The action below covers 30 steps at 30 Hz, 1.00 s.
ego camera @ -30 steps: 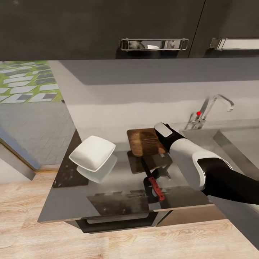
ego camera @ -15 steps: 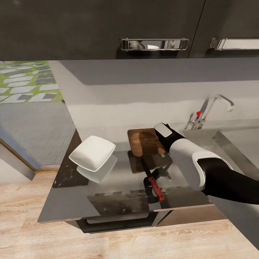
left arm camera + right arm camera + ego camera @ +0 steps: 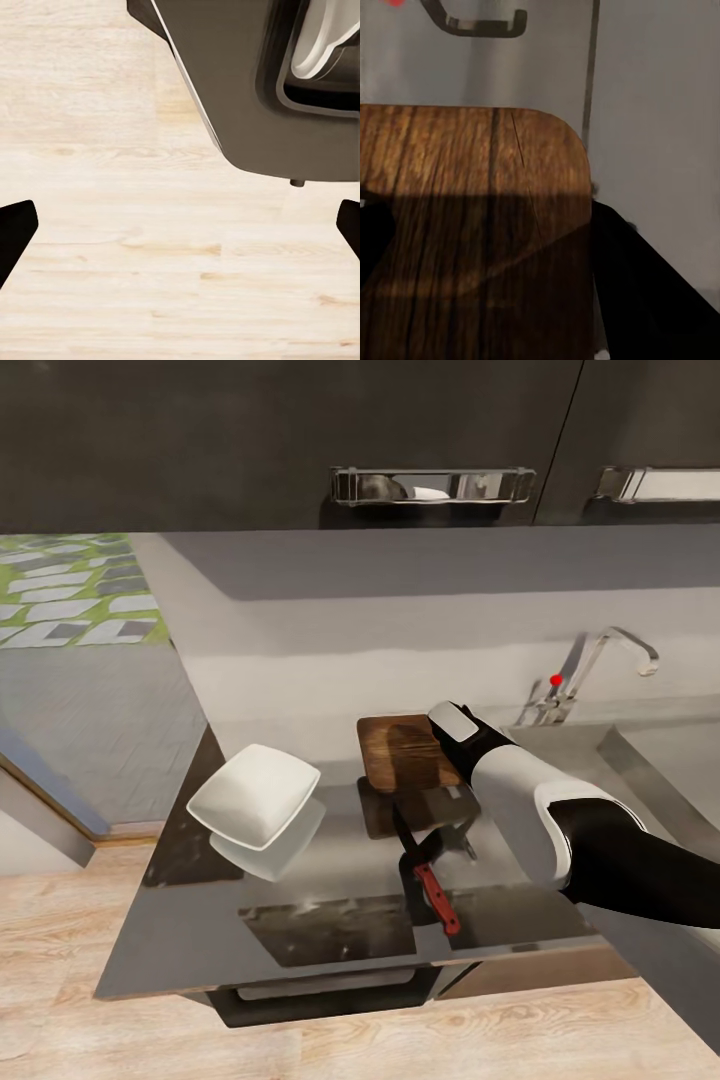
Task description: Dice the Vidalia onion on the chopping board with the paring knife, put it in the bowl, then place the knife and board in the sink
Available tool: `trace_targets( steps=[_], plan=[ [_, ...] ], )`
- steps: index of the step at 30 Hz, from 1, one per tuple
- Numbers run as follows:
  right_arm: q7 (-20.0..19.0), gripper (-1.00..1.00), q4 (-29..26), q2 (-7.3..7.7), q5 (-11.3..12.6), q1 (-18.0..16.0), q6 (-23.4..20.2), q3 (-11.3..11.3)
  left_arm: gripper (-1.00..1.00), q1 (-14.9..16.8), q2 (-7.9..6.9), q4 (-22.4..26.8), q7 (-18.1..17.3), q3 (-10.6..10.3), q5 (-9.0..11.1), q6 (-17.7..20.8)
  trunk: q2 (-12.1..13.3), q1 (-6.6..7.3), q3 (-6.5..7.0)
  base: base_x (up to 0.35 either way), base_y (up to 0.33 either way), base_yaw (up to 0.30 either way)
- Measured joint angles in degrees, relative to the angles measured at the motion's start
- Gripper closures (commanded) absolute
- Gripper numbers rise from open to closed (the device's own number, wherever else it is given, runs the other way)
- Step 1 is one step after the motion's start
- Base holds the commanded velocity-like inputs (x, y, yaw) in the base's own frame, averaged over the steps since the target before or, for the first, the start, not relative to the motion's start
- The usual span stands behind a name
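The dark brown chopping board lies on the glossy countertop against the back wall. My right arm reaches over the board's right end. In the right wrist view my right gripper hovers close above the chopping board, open, with its dark fingers spread wide and nothing between them. The paring knife lies near the counter's front edge, red handle toward me. The white square bowl stands left of the board. My left gripper is open over wooden floor. The Vidalia onion is out of view.
The steel sink with its chrome tap and red knob lies at the right, partly behind my right arm. Dark wall cabinets hang overhead. The counter's left end drops off to the floor.
The whole head view has shifted slightly, so the camera moved. My right arm, the board, the knife and the bowl keep their places.
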<state>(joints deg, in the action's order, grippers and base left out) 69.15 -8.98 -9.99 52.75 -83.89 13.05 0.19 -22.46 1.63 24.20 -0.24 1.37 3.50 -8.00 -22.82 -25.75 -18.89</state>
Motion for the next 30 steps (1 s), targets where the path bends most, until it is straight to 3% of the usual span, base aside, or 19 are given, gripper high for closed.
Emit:
trace_targets(
  steps=[30],
  plan=[
    [-0.29, 1.0, 1.82, 0.0, 0.02, 0.0, 0.2, -0.01, -1.0, 0.0, 0.0, -0.22, 0.0, 0.04, 0.0, -0.04, 0.0, 0.0, 0.0, 0.028, 0.0, 0.0]
  ],
)
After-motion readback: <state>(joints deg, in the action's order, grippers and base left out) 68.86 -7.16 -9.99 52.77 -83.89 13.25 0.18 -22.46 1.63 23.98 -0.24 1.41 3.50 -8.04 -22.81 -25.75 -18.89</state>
